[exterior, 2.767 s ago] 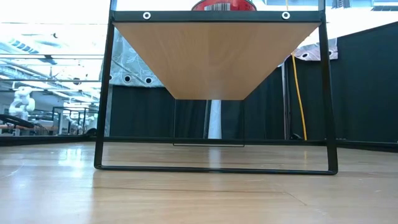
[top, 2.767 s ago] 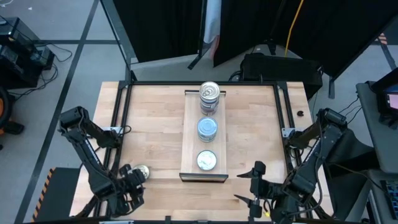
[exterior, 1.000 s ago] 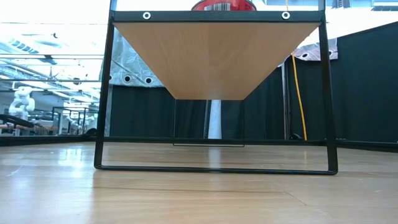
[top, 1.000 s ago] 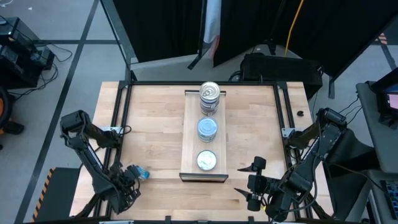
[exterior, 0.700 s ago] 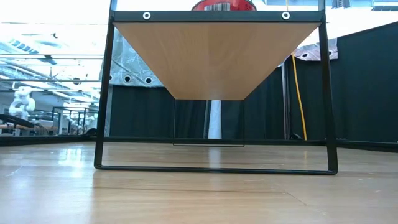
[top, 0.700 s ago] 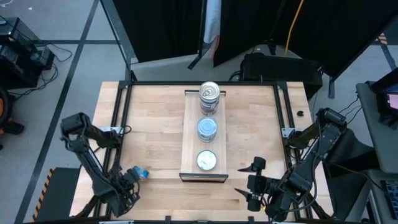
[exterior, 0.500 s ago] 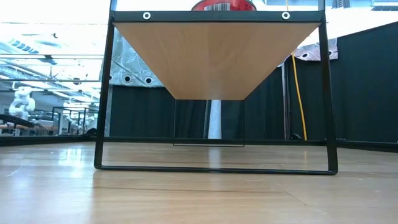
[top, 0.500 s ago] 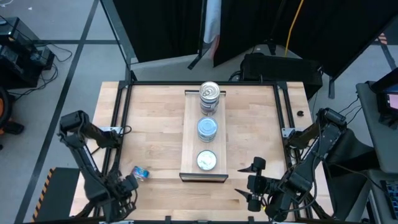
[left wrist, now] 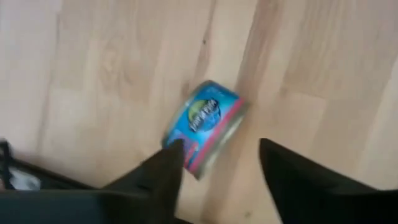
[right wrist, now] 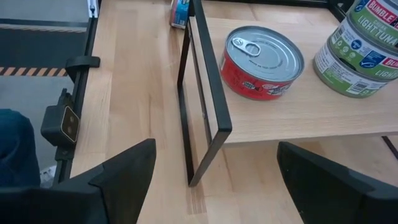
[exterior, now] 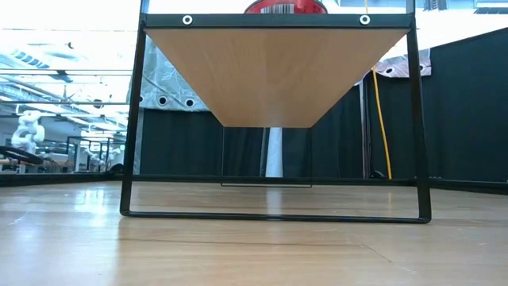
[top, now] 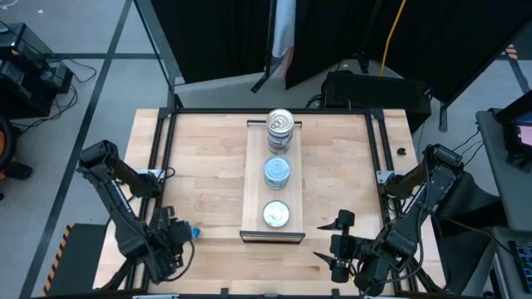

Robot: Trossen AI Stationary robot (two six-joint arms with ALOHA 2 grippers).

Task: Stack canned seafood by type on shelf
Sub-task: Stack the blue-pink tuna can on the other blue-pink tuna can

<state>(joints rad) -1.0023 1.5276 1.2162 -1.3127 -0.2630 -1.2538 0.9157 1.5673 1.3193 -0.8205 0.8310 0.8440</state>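
a blue can (left wrist: 204,126) is seen lying on its side on the table (top: 208,158), at about seven o'clock in the high view, where only a bit of it (top: 192,232) shows beside the left gripper (top: 166,235). in the left wrist view the left gripper (left wrist: 219,163) is held with its fingers apart, one dark finger (left wrist: 163,169) just touching or overlapping the can's edge and the other (left wrist: 292,171) clear of it; nothing is clamped. the shelf (top: 253,178) stands at the table's centre, with a silver-topped stack (top: 280,129) at its twelve o'clock end, a blue-topped stack (top: 278,172) in the middle and a single pale-topped can (top: 276,213) at its six o'clock end. the right gripper (top: 341,245) is parked at about five o'clock, its fingers spread wide in its own wrist view (right wrist: 214,171), empty. the step in hand is judged to be the pick-up of the fallen can. since it rests on its curved side, it can be expected to roll when nudged, so the fingers should be brought down squarely astride it, across the flat ends or centred over the wall, before closing. once gripped, it would need to be turned upright and set on the blue-topped stack, lowered level so that the stack is not knocked. the low view shows the shelf's underside (exterior: 274,71).
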